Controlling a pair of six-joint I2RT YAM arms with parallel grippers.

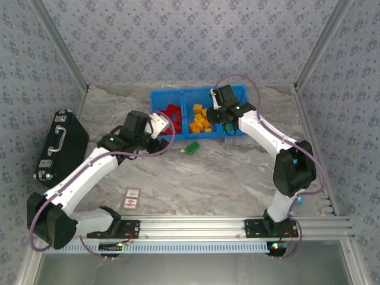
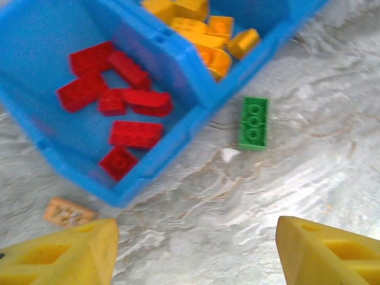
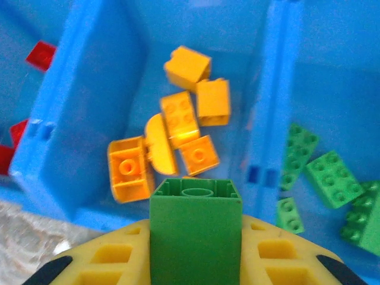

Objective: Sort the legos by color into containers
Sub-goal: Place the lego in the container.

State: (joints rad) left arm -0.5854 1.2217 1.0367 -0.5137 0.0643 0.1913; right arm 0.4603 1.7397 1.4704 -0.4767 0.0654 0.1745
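Green brick (image 3: pixel 195 231) in my grip: glossy plastic. Blue bin (image 3: pixel 77 119): smooth, shiny plastic. Tabletop (image 2: pixel 285 178): marble-look, slight sheen. My left fingers (image 2: pixel 59 258): matt yellow plastic.

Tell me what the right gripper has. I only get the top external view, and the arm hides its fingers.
Observer: The right gripper is shut on a green brick.
Operator: Say what lies beneath it.
Observer: Its wrist camera looks down on the orange-yellow bricks in the middle compartment. The green bricks lie to the right, past the blue divider.
Operator: Check the left gripper too.
Observer: The left gripper is open and empty, with the loose green brick on the table ahead of it.
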